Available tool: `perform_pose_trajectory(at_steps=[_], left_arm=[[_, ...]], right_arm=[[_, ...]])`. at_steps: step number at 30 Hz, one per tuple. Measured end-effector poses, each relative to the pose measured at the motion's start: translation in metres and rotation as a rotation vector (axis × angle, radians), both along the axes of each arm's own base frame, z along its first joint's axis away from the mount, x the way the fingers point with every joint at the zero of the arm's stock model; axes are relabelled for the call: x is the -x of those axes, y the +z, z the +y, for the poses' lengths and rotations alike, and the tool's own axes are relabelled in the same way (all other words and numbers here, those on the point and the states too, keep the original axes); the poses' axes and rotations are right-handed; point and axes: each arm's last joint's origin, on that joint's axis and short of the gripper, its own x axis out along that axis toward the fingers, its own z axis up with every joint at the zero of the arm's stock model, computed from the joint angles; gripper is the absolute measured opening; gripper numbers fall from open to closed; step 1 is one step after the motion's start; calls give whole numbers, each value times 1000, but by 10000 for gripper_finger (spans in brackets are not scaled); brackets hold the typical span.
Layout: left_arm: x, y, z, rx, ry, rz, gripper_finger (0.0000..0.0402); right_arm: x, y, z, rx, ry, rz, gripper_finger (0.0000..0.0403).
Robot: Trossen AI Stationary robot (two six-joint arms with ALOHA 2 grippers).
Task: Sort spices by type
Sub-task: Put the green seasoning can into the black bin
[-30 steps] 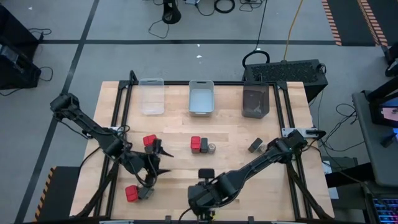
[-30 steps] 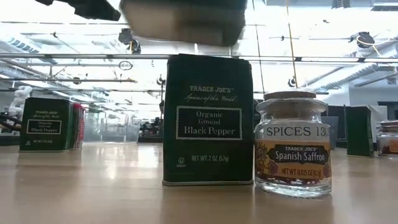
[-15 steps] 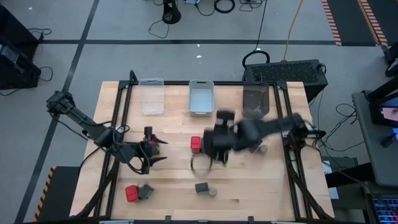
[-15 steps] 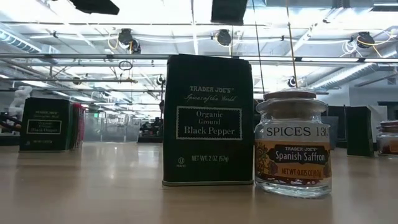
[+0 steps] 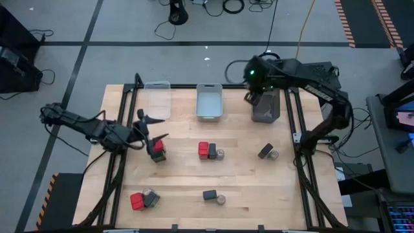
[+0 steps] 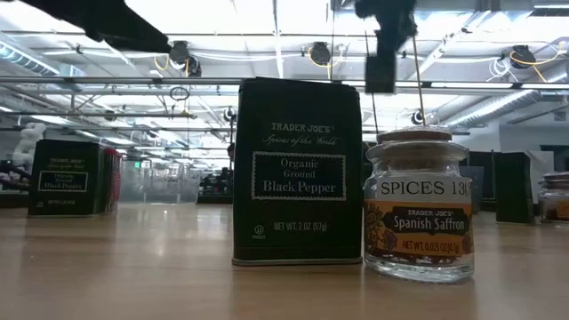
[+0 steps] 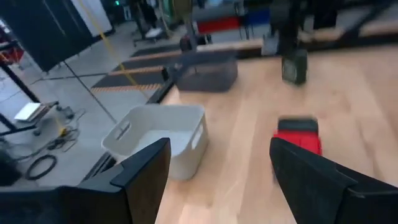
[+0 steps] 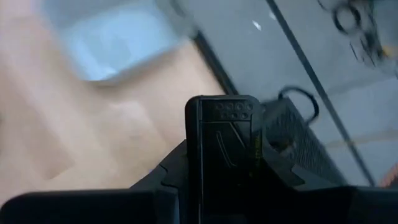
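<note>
A dark grey tin (image 8: 224, 158) is held pinched between the fingers of the right gripper (image 5: 253, 96), which is raised over the dark bin (image 5: 266, 107) at about one o'clock on the table (image 5: 246, 188); the delivery step for the dark kind seems to be in hand. The next move is judged to call for lowering over that bin and releasing. The left gripper (image 5: 150, 129) is seen at nine o'clock with its fingers spread and nothing between them, just beside a red tin (image 5: 157, 149). Elsewhere, spices lie in small mixed clusters: a red tin, dark tin and jar (image 5: 211, 151) at centre, further groups at three, six and seven o'clock. The clear bin (image 5: 157, 99) and white bin (image 5: 209, 101) stand at eleven and twelve.
</note>
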Motion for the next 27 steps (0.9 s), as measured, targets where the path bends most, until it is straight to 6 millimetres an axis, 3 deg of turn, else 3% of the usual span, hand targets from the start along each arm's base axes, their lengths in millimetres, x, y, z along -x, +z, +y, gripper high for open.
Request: perform_pose_trajectory(at_steps=[10, 14, 18, 20, 27], left_arm=[[1, 1, 15, 50, -20, -65, 281], [1, 1, 18, 42, -24, -59, 281], [1, 1, 20, 20, -16, -51, 281], [1, 1, 21, 10, -16, -44, 281], [0, 0, 24, -10, -19, -34, 281]], right_arm=[[61, -95, -83, -212, -403, 20, 105], [73, -115, -110, -270, -498, -17, 105], [78, -128, -124, -313, -555, -9, 105], [79, -135, -129, -330, -538, 28, 105], [71, -153, -135, -335, -187, 203, 105]])
